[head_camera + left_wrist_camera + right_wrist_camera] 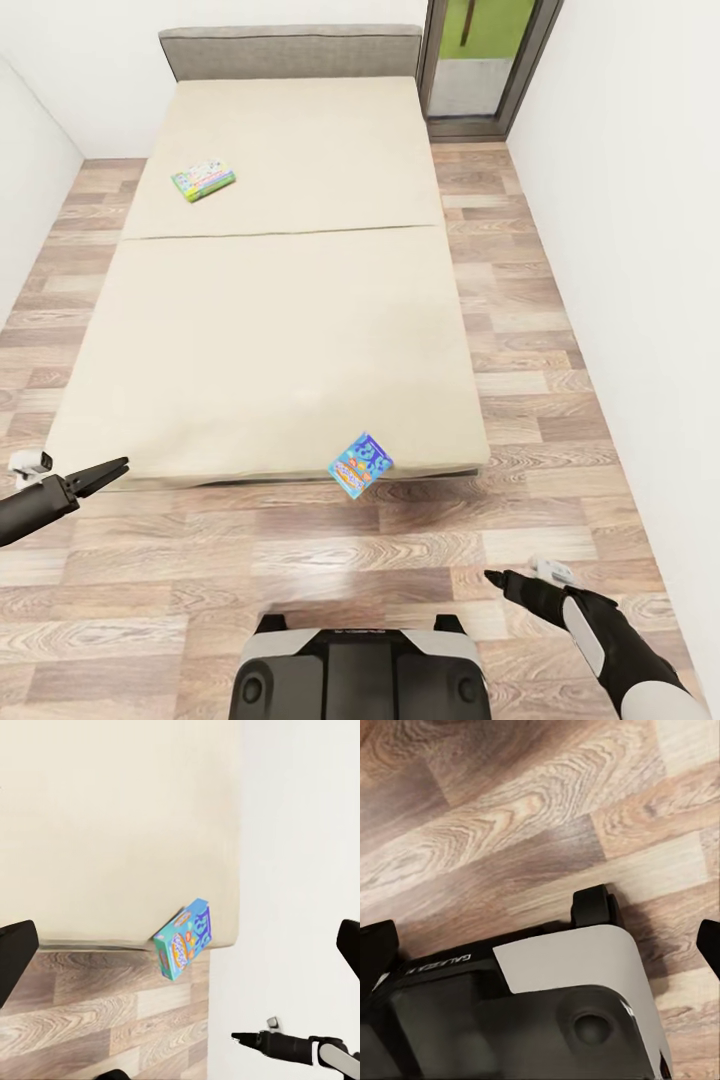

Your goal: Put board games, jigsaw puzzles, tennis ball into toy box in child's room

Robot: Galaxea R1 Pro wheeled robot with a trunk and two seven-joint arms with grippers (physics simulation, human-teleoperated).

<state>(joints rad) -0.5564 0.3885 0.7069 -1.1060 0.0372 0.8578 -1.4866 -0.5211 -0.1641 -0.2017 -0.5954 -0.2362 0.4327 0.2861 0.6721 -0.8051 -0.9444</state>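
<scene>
Bed (pixel 270 300): wide, cream cover, grey padded headboard (pixel 290 50) at the far end, standing on wood-plank floor (pixel 560 330) between white walls. A seam crosses the cover from side to side.

Robot base (pixel 360 675): at the near edge of the head view, facing the foot of the bed. In the right wrist view the base's grey and black shell (pixel 547 1005) lies over the planks.

First board game (pixel 203 181): flat on the far half of the bed, towards the left side, long axis running roughly across the bed, slightly skewed. Well apart from both grippers.

Second board game (pixel 361 463): at the near edge of the bed, right of centre, tilted and overhanging the edge; in the left wrist view (pixel 184 939) it leans corner-down against the mattress side, long axis on a diagonal. It lies between the two arms, nearer the right gripper, touching neither.

Left gripper (pixel 105 472): low at the left, before the bed's near corner, fingers spread open, holding nothing.

Right gripper (pixel 497 577): low at the right over the floor, empty; whether its fingers are parted cannot be told.
</scene>
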